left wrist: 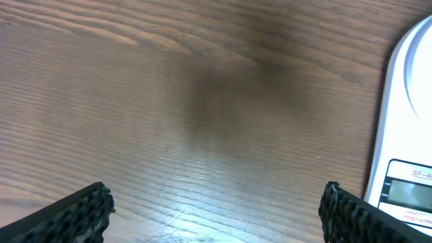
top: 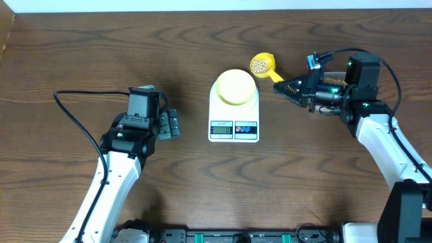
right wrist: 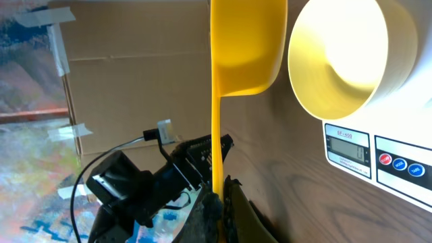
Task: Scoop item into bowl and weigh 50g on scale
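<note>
Right hand (top: 283, 86) is clamping shut on the thin handle of a yellow long-handled plastic scoop (top: 264, 65), holding it out toward the table's middle. In the right wrist view the handle is running straight down into the closed fingers (right wrist: 233, 209). The scoop's cup is carrying a small heap of tiny round tan-beige beans (top: 259, 65) and is sitting just beside the back-right rim of the small round pale-yellow bowl (top: 235, 86); cannot tell if cup and rim are touching. The bowl is standing upright on the platform of the white rounded-rectangular digital kitchen scale (top: 233, 125), near the centre of the brown wood-grain table (top: 67, 54). The scale's grey display and coloured buttons are facing the robot's side. Left hand (top: 170, 125) is hanging low over the table just left of the scale, fingers (left wrist: 74, 216) spread wide and gripping nothing. The scale's edge is showing at the right of the left wrist view.
</note>
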`<state>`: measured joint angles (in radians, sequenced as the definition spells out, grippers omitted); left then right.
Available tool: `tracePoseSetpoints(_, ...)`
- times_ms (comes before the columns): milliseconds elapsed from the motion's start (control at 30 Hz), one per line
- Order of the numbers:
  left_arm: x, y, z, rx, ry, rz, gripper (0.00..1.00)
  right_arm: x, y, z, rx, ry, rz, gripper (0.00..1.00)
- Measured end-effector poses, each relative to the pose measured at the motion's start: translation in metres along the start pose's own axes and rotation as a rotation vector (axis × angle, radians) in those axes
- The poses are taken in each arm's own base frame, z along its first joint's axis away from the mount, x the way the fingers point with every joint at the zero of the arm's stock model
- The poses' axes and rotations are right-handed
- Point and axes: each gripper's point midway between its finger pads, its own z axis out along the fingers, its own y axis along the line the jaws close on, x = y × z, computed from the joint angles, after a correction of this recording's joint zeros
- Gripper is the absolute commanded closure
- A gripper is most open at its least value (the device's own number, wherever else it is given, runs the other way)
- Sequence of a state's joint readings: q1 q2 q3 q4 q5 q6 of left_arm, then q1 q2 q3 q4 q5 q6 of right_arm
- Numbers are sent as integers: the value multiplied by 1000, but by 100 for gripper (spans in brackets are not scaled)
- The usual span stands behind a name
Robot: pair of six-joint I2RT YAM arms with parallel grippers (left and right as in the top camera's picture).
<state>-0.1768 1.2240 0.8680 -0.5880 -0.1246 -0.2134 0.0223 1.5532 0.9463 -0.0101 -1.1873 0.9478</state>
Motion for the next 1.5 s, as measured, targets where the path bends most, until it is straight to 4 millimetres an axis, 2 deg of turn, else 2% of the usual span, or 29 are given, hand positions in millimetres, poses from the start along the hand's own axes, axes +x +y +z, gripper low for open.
tracePoseSetpoints(233, 6, -20, -1, 118, 32, 12, 0, -2, -1, 0, 5, -10, 2, 99)
tracePoseSetpoints(433, 18, -53, -9, 323, 82, 114, 0, -4, 1, 0, 1, -17, -15, 99)
tracePoseSetpoints(633, 30, -85, -26, 540, 129, 167, 0, -8, 8, 0, -16, -29, -66, 99)
tracePoseSetpoints(867, 52, -102, -37, 619, 206, 209, 0, -8, 8, 0, -16, -29, -65, 99)
tracePoseSetpoints(1067, 62, -126, -47, 678, 205, 293, 0, -8, 8, 0, -16, -29, -65, 99)
tracePoseSetpoints(1267, 53, -136, -49, 694, 151, 319, 0, -8, 8, 0, -16, -29, -65, 99)
tracePoseSetpoints(1500, 44, -123, -37, 587, 112, 321, 0, -8, 8, 0, -16, -29, -65, 99)
